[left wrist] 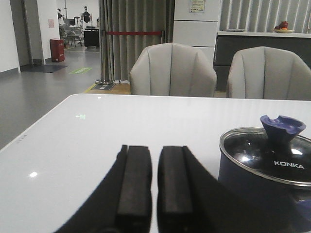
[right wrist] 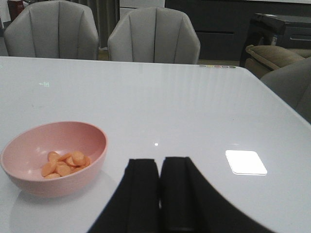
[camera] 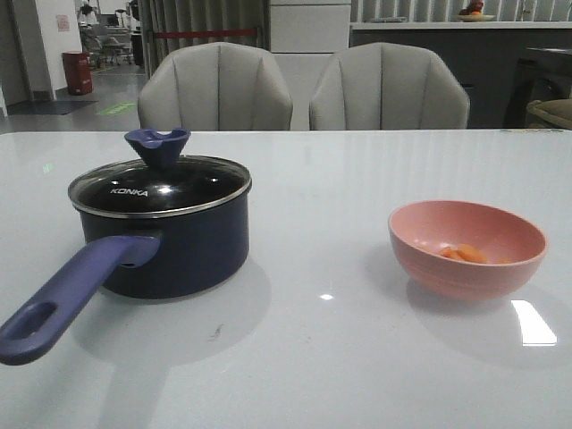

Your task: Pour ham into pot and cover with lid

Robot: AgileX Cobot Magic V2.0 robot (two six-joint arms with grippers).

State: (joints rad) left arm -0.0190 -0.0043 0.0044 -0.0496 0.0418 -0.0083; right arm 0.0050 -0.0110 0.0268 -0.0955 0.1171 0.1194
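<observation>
The dark navy pot stands on the left of the white table, its long purple-blue handle pointing toward the near left corner. The glass lid with its blue knob rests on the pot. On the right, a pink bowl holds the ham, several small orange chunks. Neither gripper shows in the front view. In the left wrist view my left gripper is shut and empty, low over the table beside the pot and lid. My right gripper is shut and empty, beside the bowl and ham.
Two grey chairs stand behind the table's far edge. The white table is glossy, with a bright light reflection near the bowl. A sofa arm lies beyond the table's right edge.
</observation>
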